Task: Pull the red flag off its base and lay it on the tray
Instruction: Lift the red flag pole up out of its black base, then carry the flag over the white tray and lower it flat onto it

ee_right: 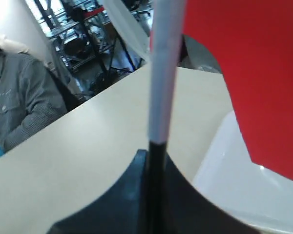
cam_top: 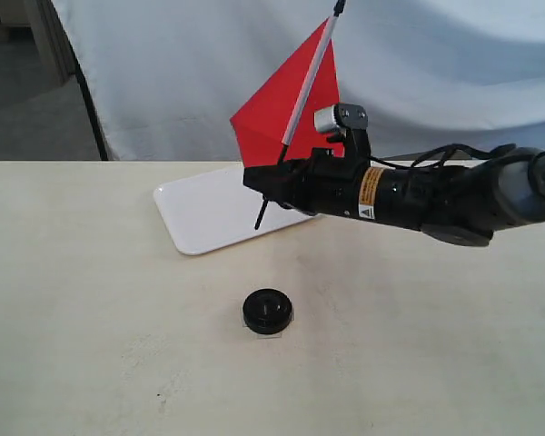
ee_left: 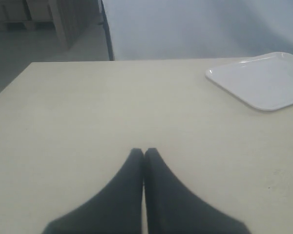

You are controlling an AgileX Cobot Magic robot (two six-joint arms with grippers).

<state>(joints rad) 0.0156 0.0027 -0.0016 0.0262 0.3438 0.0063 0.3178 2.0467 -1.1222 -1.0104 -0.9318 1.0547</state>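
So, exterior: my right claw (cam_top: 271, 182) clamps the red flag (cam_top: 286, 104) by its black lower stick, tilted at upper centre by the tray (cam_top: 200, 218), I reckon for laying down. The base (cam_top: 268, 311) sits bare, lower centre. Left wrist: left claw (ee_left: 144, 157) pinched shut, idle. Right wrist: white stick, bright red cloth.

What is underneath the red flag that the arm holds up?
The white tray lies below the red flag, whose black tip points down at it. The right gripper hides the tray's right end. The base sits apart on the table, empty.
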